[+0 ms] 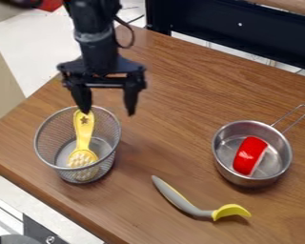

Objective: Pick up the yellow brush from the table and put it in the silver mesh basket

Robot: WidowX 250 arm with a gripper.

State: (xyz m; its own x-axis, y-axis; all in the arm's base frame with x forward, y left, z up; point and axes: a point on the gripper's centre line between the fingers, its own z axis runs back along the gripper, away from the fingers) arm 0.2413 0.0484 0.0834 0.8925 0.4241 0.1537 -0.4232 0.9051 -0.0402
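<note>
If counted from near to far: one loose utensil, one basket, one pan, one gripper.
Nearest, lying on the brown table, a single grey-and-yellow utensil, outside both vessels. Beyond, to the image's left, one wire basket with one yellow brush inside, tilted, bristles down and handle up near the far rim; to the image's right, one metal pan with one red object inside. Above the basket, one black gripper, open and empty, with one fingertip close to the brush's handle end; contact impossible to tell. Farthest, one black frame. Judging by the layout, two pieces already inside vessels, one outside, no grasp made; impossible to tell about anything left to do.
</note>
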